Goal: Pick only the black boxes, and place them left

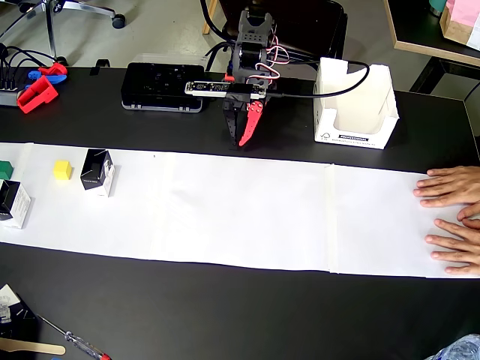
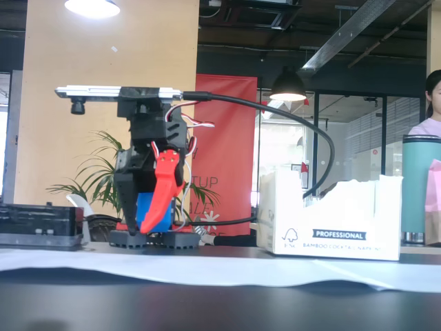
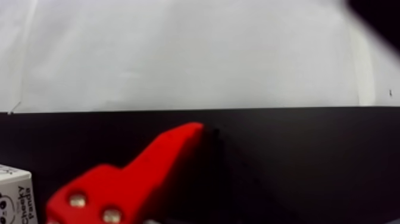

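Observation:
Two black boxes lie on the white paper strip point(image 1: 247, 210) at the far left of the overhead view: one point(image 1: 97, 172) beside a yellow cube point(image 1: 62, 169), the other point(image 1: 13, 202) at the frame's left edge. My gripper point(image 1: 241, 139) is folded down near the arm's base at the back centre, well to the right of both boxes. Its red finger point(image 3: 149, 173) lies against the black one, shut on nothing, tip point(image 3: 208, 130) over the dark table just short of the paper. The fixed view shows the gripper point(image 2: 146, 231) hanging down at the base; no black box appears there.
A green cube point(image 1: 5, 169) sits at the left edge. A flat black device point(image 1: 163, 86) lies left of the arm, a white napkin carton point(image 1: 356, 105) right of it. Two human hands point(image 1: 454, 217) rest on the paper's right end. Tools lie at the front left.

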Robot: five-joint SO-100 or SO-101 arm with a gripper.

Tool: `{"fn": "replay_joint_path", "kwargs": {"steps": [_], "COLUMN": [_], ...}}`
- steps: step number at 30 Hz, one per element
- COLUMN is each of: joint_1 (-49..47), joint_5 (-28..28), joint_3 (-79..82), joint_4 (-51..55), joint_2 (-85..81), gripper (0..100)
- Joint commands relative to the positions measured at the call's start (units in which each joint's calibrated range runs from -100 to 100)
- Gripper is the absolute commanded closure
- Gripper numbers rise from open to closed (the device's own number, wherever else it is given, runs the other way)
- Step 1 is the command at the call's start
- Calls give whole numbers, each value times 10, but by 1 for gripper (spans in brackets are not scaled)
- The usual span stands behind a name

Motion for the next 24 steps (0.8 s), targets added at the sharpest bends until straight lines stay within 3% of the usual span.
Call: {"fn": "replay_joint_path", "kwargs": {"steps": [1, 24], "joint_1": [-8, -7], "joint_5": [0, 3], "joint_3": [6, 4], "joint_4": [2, 2], "joint_2": [-2, -1], "gripper": [100, 100]}}
